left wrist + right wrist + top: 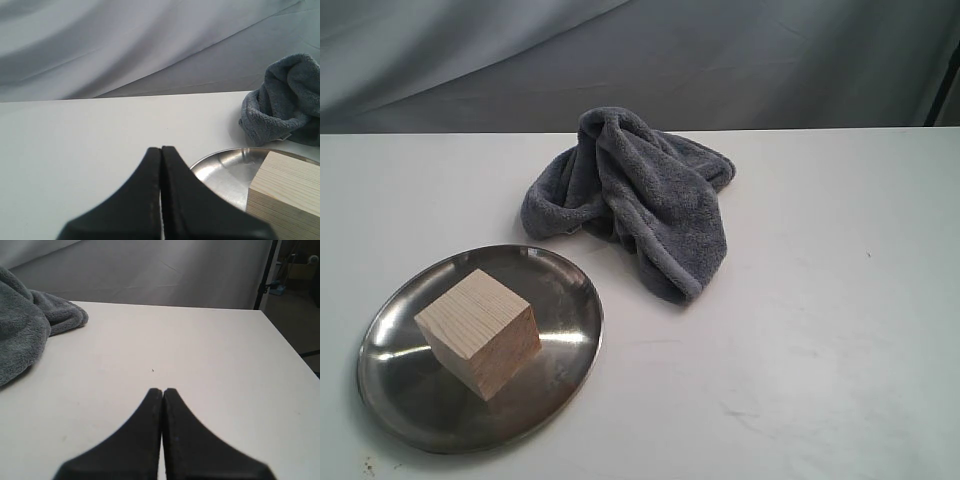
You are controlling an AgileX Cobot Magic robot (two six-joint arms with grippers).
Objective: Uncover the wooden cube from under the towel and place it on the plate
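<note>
The pale wooden cube [480, 333] rests on the round steel plate [565, 290] at the front left of the white table; part of the cube [285, 197] and the plate [225, 167] also show in the left wrist view. Behind the plate lies the blue-grey towel [635, 195], crumpled in a heap, also seen as the towel [285, 102] and the towel [25, 327]. My left gripper [161, 148] is shut and empty, short of the plate's rim. My right gripper [162, 390] is shut and empty over bare table, away from the towel. Neither gripper shows in the exterior view.
The white table [820, 330] stretches bare to the right of the towel. A grey cloth backdrop [720, 60] hangs behind the table. The table's far right edge [280, 340] drops off toward a dark stand.
</note>
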